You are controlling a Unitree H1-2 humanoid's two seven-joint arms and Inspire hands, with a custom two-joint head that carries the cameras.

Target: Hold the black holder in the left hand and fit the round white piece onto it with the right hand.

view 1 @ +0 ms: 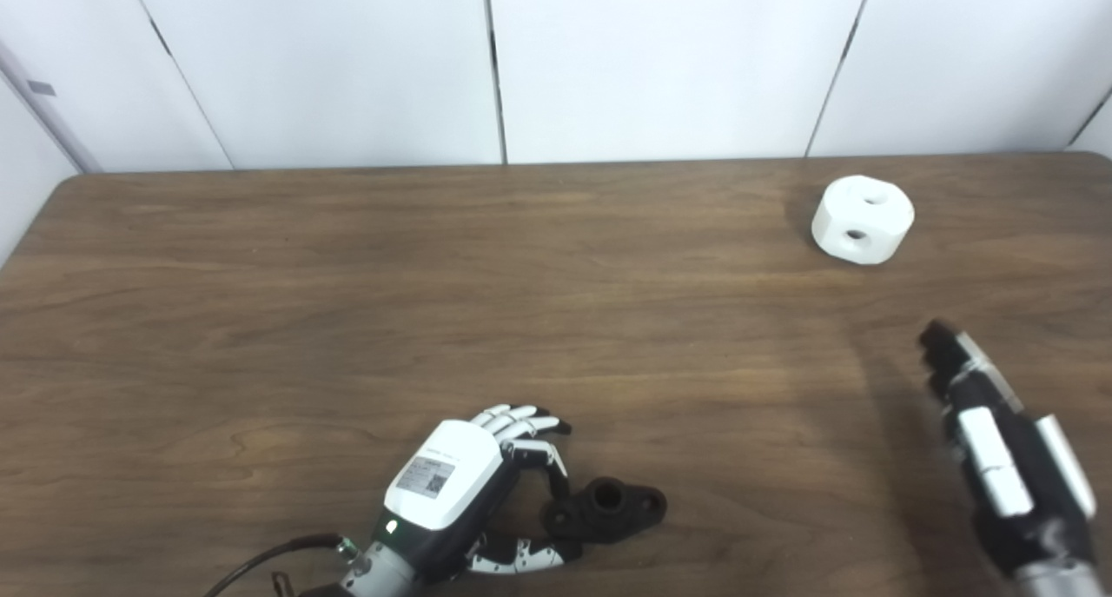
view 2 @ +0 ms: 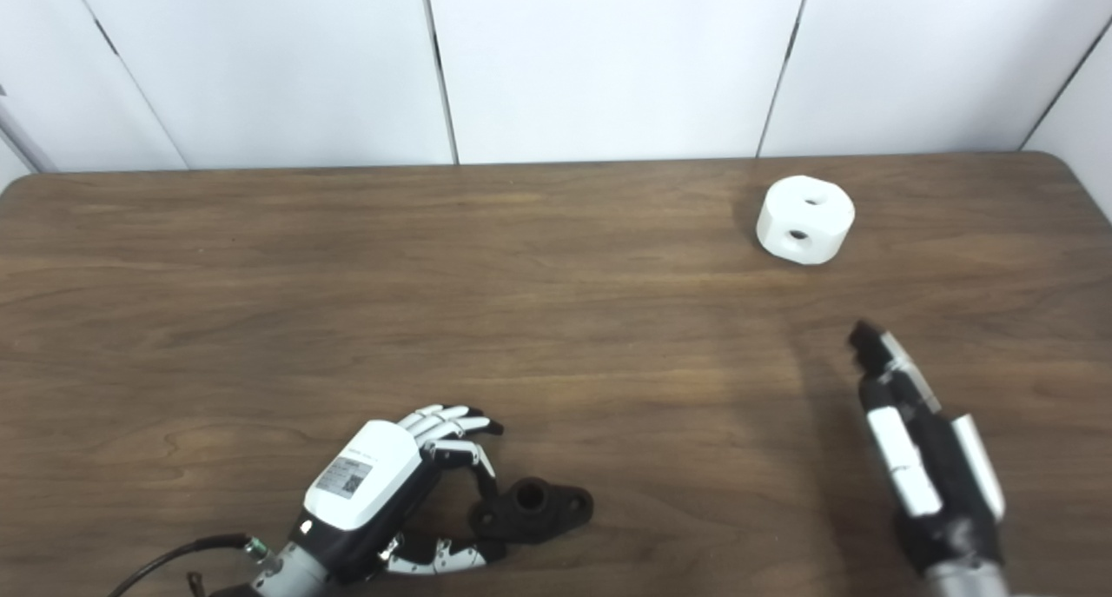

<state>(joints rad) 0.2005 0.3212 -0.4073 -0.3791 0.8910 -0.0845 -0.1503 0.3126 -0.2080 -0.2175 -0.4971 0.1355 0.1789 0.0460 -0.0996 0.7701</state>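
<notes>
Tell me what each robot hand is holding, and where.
The left robot hand grips the black holder by its near-left end; the right robot hand holds nothing.

We see a laboratory-style test bay: a bare wood-grain desk (view 1: 347, 301) stands against plain white wall panels (view 1: 660, 58) joined by dark seams.

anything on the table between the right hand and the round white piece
Nothing: only bare tabletop separates the right hand from the round white piece, clearly so in both eye views.
</notes>
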